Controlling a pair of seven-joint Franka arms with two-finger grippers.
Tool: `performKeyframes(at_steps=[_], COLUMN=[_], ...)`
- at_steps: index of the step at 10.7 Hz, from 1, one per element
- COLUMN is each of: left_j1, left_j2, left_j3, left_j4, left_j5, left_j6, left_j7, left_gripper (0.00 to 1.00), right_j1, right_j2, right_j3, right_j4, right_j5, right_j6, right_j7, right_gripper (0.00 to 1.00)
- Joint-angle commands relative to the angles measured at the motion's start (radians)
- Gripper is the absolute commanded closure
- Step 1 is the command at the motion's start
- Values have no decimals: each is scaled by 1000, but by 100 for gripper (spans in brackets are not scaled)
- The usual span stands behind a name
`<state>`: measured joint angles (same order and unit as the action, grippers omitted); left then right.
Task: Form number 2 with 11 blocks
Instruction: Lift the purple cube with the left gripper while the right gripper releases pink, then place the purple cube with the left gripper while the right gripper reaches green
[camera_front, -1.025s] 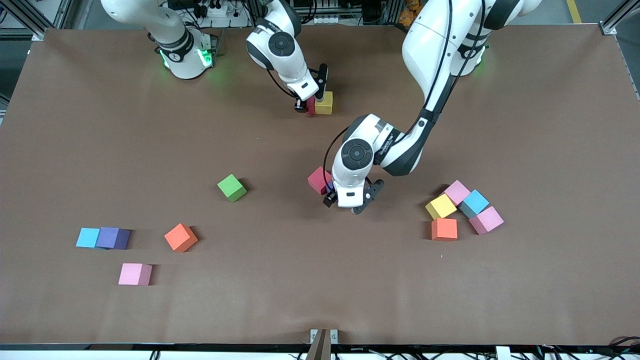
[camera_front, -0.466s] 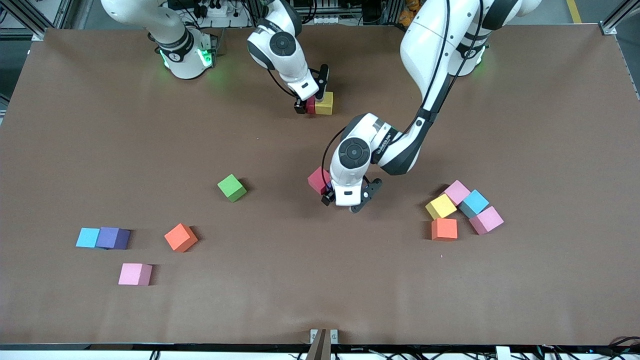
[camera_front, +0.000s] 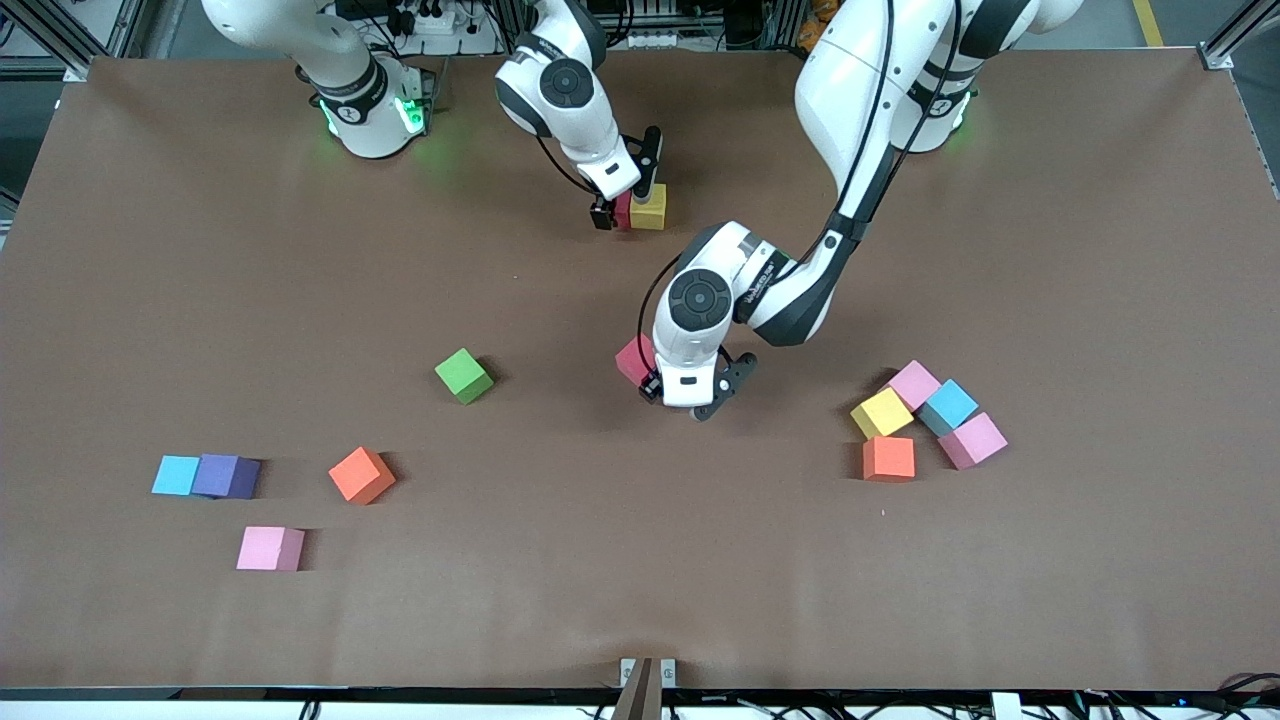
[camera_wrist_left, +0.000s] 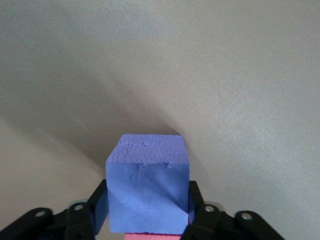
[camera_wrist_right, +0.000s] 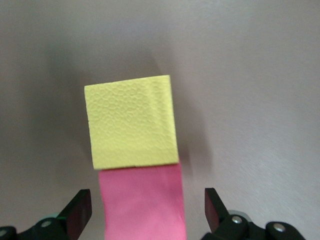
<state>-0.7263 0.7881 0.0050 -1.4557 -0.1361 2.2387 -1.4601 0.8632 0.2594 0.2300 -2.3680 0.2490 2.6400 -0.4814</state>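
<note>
Near the robots' bases a red block (camera_front: 622, 214) lies against a yellow block (camera_front: 650, 210). My right gripper (camera_front: 625, 195) stands open astride the red block (camera_wrist_right: 141, 202), its fingers (camera_wrist_right: 80, 209) clear of both sides, with the yellow block (camera_wrist_right: 131, 121) just past it. At mid-table my left gripper (camera_front: 686, 392) is closing on a purple block (camera_wrist_left: 148, 185), one finger on each side. Another red block (camera_front: 633, 358) touches the purple one and shows as a strip (camera_wrist_left: 150, 236) at its edge. In the front view the left hand hides the purple block.
Loose blocks toward the right arm's end are green (camera_front: 463, 375), orange (camera_front: 361, 474), light blue (camera_front: 176, 475), purple (camera_front: 228, 476) and pink (camera_front: 270, 548). Toward the left arm's end is a cluster of pink (camera_front: 914, 383), yellow (camera_front: 881, 412), blue (camera_front: 948, 405), pink (camera_front: 973, 440) and orange (camera_front: 888, 458).
My right gripper has opened and let go of the red block beside the yellow one. My left gripper has shifted slightly toward the mid-table red block and begun to close on the purple block.
</note>
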Motion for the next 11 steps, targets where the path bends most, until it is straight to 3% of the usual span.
performKeyframes(at_steps=[1,4,5,8,10,11], left_j1=[-1,13,36,51,80,129], left_j2=[6,-61,-111,-300,-406,-455], left_j3=[13,38,36,29,-64,-159], left_j4=[15,0,-29,-205,-335,-398], left_j5=[26,26,29,27,76,154], left_j6=[-2,-37,-68,-102,-154,-165], left_j7=[-19,-20,-14,-6,129,218], left_gripper=[49,67,67,72,73,74], right_j1=[-42,-197,-257,-459,-551,-553], right_j2=[-106,-146,-146,-134,-115,-94], right_j3=[3,2,2,-20,-41,-82], right_j4=[-10,59,97,148,150,150], right_j5=[6,6,3,-39,-40,-40], right_j6=[-131,-306,-337,-361,-292,-238], right_j7=[-11,-68,-63,-63,-45,-40], right_gripper=[0,0,0,0,0,0])
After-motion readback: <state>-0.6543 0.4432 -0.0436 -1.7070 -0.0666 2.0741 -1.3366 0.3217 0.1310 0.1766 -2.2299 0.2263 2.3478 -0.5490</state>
